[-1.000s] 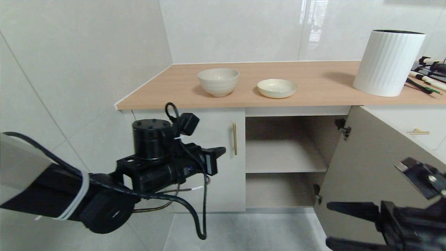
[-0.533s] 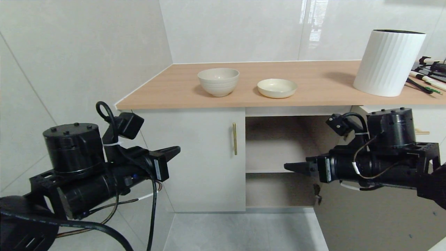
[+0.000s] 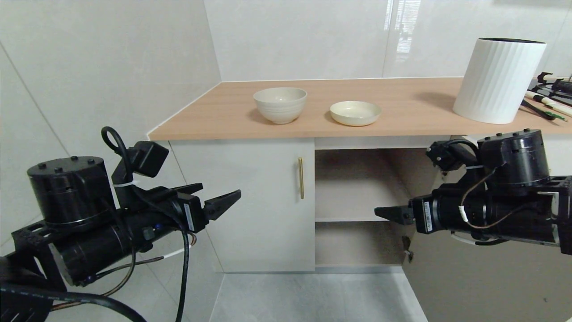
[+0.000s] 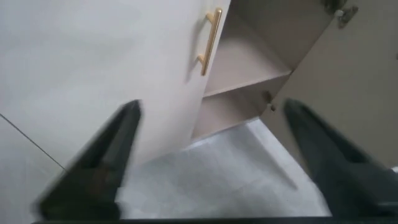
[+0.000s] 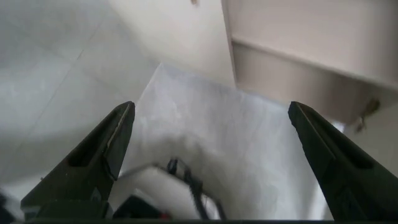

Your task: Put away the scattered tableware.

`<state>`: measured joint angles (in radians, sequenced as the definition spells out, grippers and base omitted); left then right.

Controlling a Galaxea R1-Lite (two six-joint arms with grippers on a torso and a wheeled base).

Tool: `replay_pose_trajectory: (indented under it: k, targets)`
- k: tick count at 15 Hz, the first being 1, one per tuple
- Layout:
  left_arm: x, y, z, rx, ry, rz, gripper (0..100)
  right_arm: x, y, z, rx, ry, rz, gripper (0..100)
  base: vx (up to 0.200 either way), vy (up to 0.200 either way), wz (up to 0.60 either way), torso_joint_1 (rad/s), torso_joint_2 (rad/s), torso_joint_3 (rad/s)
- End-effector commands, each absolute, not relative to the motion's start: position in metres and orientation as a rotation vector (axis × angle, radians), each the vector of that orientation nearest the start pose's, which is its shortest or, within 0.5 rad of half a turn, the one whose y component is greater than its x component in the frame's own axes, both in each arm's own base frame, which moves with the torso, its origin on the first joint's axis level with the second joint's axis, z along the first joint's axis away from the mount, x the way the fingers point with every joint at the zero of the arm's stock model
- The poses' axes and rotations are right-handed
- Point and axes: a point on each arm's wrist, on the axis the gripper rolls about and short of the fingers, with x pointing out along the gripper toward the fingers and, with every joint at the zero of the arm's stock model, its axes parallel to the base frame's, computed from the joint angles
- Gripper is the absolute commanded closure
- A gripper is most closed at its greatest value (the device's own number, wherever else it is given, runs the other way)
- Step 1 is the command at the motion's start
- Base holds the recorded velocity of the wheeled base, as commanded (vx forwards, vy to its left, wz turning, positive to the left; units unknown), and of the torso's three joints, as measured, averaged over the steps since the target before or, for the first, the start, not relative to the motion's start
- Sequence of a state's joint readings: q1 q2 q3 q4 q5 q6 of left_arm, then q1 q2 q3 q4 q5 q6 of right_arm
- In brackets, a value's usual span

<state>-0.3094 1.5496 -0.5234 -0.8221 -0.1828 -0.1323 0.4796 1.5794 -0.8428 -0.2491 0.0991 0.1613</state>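
A cream bowl [image 3: 280, 104] and a pale shallow dish [image 3: 355, 112] sit on the wooden worktop [image 3: 415, 114]. The bowl is on the left and the dish just beside it, not touching, both near the front edge and above the cabinet [image 3: 380, 142]. Farther right stands a tall white ribbed container [image 3: 498, 80], upright and well apart from the dish, with a few utensils [image 3: 547, 103] lying beside it at the far right edge. Below, the cabinet's left door [image 3: 250, 201] is closed and carries a slim gold handle [image 3: 300, 177] along its right side. The right door [image 3: 451, 277] is swung open, showing 1 inner shelf [image 3: 362, 201] that splits the compartment into 2 levels. The left hand [image 3: 221, 193] hangs in the air in front of the closed door, lower than the worktop and pointing toward the handle. Its 2 fingers are spread wide and grasp nothing, and between them the left wrist view takes in the handle, the shelf and the grey floor [image 3: 313, 295]. The right hand [image 3: 388, 213] hangs in front of the open compartment at about shelf height, pointing toward the other hand. The right wrist view has its 2 fingers set well apart, released, with floor between them. Both hands are well apart from the bowl and the dish.
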Motion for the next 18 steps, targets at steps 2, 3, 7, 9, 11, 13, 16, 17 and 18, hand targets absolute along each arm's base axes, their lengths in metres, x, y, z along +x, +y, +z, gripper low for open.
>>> replay_pose_trajectory:
  k: [2, 3, 7, 9, 11, 13, 16, 17, 18]
  targets:
    - [0.230, -0.078, 0.167, -0.067, 0.232, -0.478, 0, 0.225, 0.119, 0.220, 0.083, 0.470, 0.530, 0, 0.000, 0.000, 0.00, 0.000, 0.00, 0.000]
    - [0.229, -0.077, 0.170, -0.068, 0.221, -0.481, 0, 0.225, 0.119, 0.221, 0.084, 0.466, 0.530, 0, 0.000, 0.000, 0.00, 0.000, 0.00, 0.000]
    - [0.219, -0.074, 0.184, -0.070, 0.176, -0.477, 0, 0.223, 0.118, 0.223, 0.086, 0.460, 0.529, 0, 0.000, 0.000, 0.00, 0.000, 0.00, 0.000]
    - [0.214, -0.072, 0.189, -0.070, 0.184, -0.474, 0, 0.222, 0.117, 0.224, 0.088, 0.457, 0.530, 0, 0.000, 0.000, 0.00, 0.000, 0.00, 0.000]
    - [0.205, -0.070, 0.197, -0.069, 0.198, -0.476, 0, 0.218, 0.115, 0.228, 0.089, 0.443, 0.533, 0, 0.200, -0.200, 0.00, 0.005, 0.00, 0.005]
    - [0.201, -0.068, 0.203, -0.070, 0.218, -0.473, 0, 0.215, 0.114, 0.231, 0.092, 0.431, 0.535, 0, 0.200, -0.200, 0.00, -0.002, 0.00, 0.007]
    - [0.202, -0.066, 0.202, -0.070, 0.224, -0.466, 0, 0.215, 0.114, 0.230, 0.093, 0.433, 0.534, 0, 0.200, -0.200, 0.00, 0.004, 0.00, -0.001]
    - [0.202, -0.065, 0.202, -0.073, 0.223, -0.462, 0, 0.215, 0.114, 0.230, 0.094, 0.435, 0.535, 0, 0.200, -0.200, 0.00, 0.002, 0.00, 0.002]
    - [0.203, -0.064, 0.203, -0.072, 0.220, -0.456, 0, 0.215, 0.114, 0.229, 0.100, 0.438, 0.535, 0, 0.200, 0.000, 0.00, 0.007, 0.00, -0.007]
